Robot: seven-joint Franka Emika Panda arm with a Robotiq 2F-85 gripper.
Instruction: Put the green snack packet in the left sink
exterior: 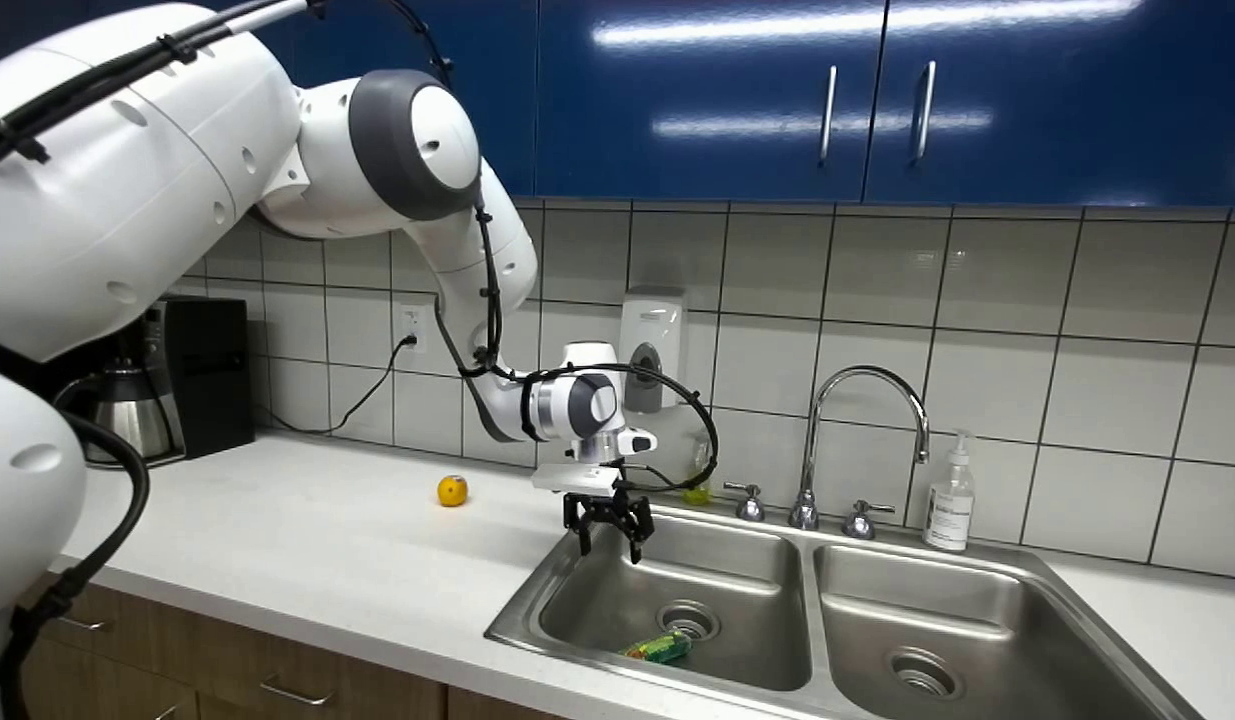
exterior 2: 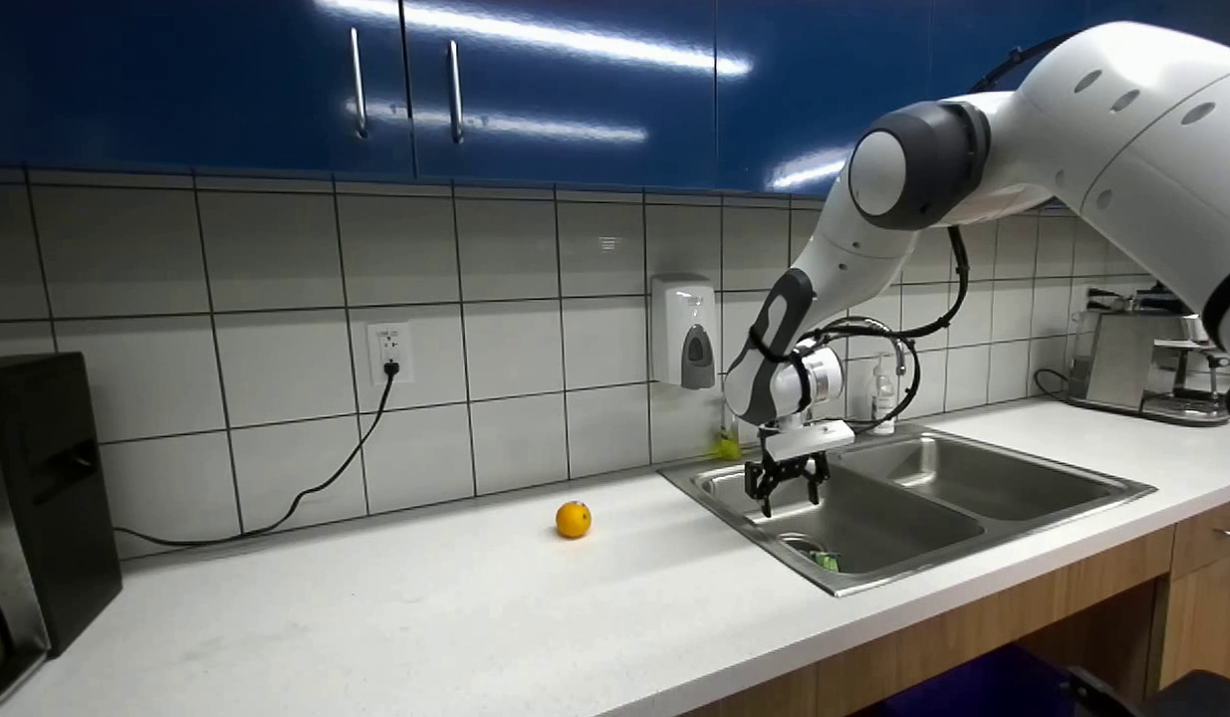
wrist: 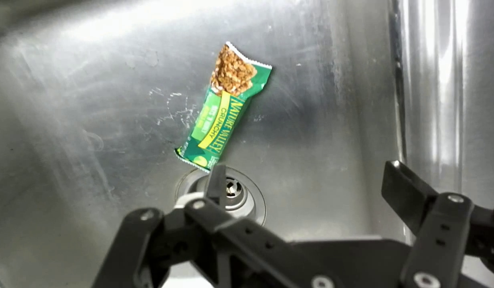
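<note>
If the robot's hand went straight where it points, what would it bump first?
Probably the bottom of the left sink: the hand points down at it. The snack bar looks off to one side, but depth is unclear.

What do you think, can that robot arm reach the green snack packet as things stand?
Probably yes: the claw hangs open above the left sink, and nothing covers the green snack packet lying there. It would likely need to move across and down.

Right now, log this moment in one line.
snack packet: in left sink, by drain | gripper: open, empty, above left sink | placement: done
</note>
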